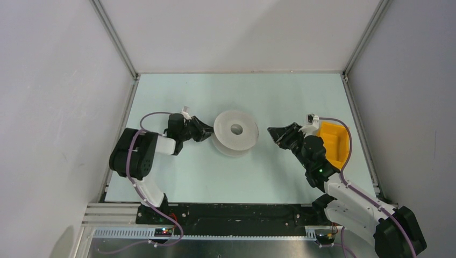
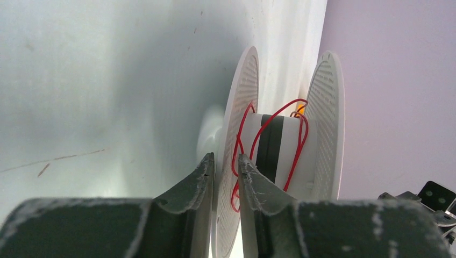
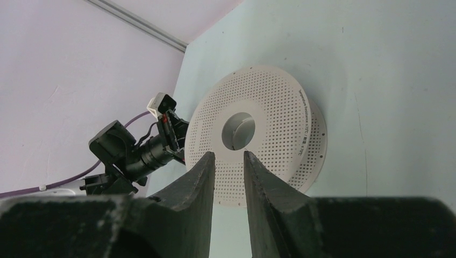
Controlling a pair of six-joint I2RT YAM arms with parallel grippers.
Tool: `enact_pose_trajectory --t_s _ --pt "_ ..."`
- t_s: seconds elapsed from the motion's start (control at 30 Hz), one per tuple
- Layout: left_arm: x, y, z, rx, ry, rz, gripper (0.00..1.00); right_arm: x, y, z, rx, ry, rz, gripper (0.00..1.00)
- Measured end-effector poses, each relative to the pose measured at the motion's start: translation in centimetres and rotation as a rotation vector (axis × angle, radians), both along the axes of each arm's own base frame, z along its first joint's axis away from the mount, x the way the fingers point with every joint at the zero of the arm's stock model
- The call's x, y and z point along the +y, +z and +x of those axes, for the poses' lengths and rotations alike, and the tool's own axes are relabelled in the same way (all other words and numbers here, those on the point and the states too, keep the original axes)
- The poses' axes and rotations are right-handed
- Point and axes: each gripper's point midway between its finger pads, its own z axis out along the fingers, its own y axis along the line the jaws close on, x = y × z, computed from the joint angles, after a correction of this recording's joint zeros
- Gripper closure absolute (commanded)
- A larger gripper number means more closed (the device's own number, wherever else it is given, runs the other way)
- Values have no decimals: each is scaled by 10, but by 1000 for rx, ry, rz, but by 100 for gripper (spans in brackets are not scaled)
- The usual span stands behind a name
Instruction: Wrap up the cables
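A white plastic spool [image 1: 235,131] with perforated flanges stands tilted near the table's middle. My left gripper [image 1: 208,130] is at its left edge. In the left wrist view the left gripper [image 2: 226,159] is shut on one flange [image 2: 244,86], one finger on each side of it. The thin red cable [image 2: 297,155] lies in loose loops round the spool's core, between the flanges. My right gripper [image 1: 271,131] hovers just right of the spool. In the right wrist view it [image 3: 228,156] is slightly open and empty, facing the spool [image 3: 269,113].
A yellow bin [image 1: 334,144] sits at the right, behind my right arm. Enclosure walls with metal frame posts bound the table on three sides. My left arm's wrist [image 3: 134,153] shows beyond the spool in the right wrist view.
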Motion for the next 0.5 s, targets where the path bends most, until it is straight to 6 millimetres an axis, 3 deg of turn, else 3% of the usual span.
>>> enact_pose_trajectory --t_s 0.5 --pt "30 4 -9 13 71 48 74 -6 -5 -4 33 -6 -3 69"
